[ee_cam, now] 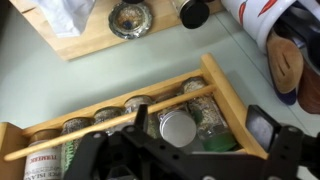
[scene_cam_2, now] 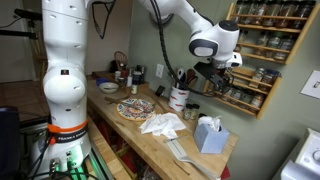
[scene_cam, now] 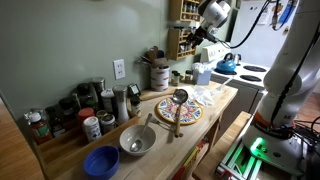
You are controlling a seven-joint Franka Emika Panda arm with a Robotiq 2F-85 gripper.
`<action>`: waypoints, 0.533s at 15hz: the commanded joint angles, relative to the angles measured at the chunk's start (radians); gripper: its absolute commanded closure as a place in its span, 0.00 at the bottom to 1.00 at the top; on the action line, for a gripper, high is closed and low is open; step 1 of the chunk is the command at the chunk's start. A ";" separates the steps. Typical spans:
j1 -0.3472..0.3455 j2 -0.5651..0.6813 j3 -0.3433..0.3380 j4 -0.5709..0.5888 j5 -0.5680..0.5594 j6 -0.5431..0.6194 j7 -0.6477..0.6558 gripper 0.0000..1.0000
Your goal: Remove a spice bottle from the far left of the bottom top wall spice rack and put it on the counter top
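The honey-brown wooden spice rack hangs on the wall and also shows in an exterior view. In the wrist view the rack fills the lower half, with a row of small jars behind its rail. My gripper is open, with one finger on each side of a silver-lidded spice bottle second from the end of the row. The bottle's lid faces the camera. In both exterior views the gripper is up against the rack's lower shelves. The light-wood counter top lies below.
On the counter are a patterned plate, a wooden spoon, a white bowl, a blue bowl, a utensil crock, a tissue box and a crumpled cloth. A tray of larger bottles stands along the wall. A blue kettle sits on the stove.
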 commanded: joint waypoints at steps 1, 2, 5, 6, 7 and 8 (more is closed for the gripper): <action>-0.024 0.034 0.019 0.033 0.027 0.005 -0.105 0.00; -0.025 0.039 0.022 0.039 0.029 0.007 -0.121 0.00; -0.028 0.062 0.034 0.056 0.064 0.031 -0.165 0.00; -0.029 0.070 0.036 0.060 0.073 0.044 -0.163 0.00; -0.032 0.079 0.041 0.065 0.091 0.054 -0.173 0.00; -0.033 0.089 0.045 0.070 0.100 0.072 -0.178 0.00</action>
